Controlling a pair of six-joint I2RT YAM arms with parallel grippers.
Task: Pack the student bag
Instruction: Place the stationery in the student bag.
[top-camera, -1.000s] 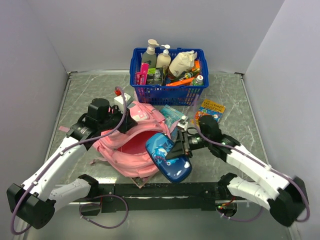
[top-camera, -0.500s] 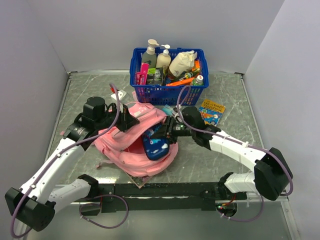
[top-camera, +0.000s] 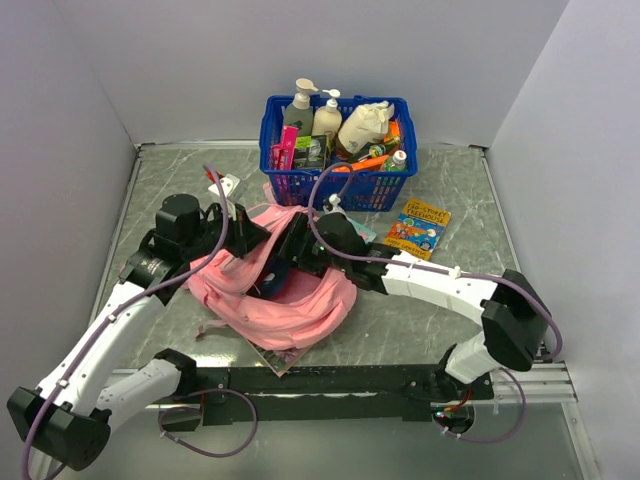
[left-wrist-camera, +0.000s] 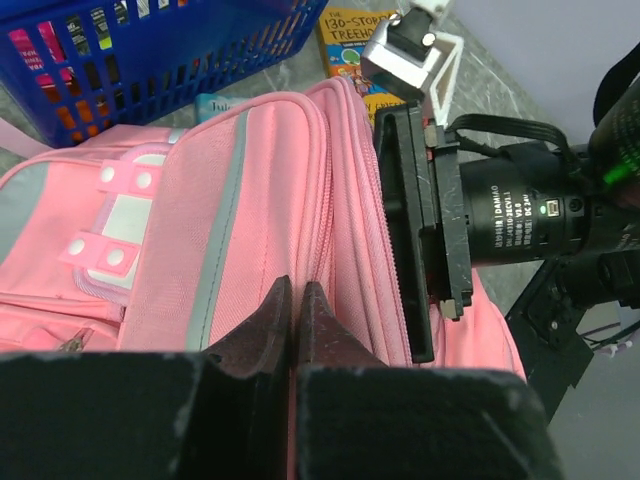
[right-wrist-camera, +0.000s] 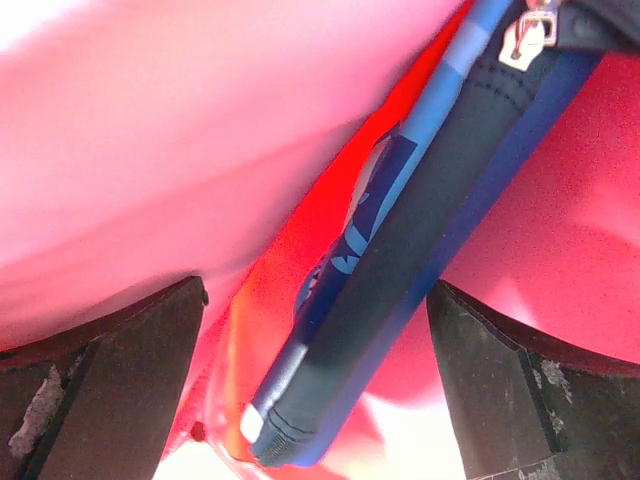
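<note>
The pink student bag lies in the middle of the table with its mouth held open. My left gripper is shut on the bag's upper zip edge and its fingertips pinch the pink fabric. My right gripper reaches into the opening. Inside, the blue pencil case lies against the red-lit lining. The right gripper stands wide open around it, with a gap on both sides. From above only a dark sliver of the case shows.
A blue basket of bottles and packets stands just behind the bag. A colourful book lies to the right of it. A flat corner sticks out under the bag's near edge. The right wrist sits close beside my left fingers.
The right arm carried the pencil case from the bag's near right side into the opening, then spread its jaws off it. The left gripper kept its hold and lifted the edge a little.
</note>
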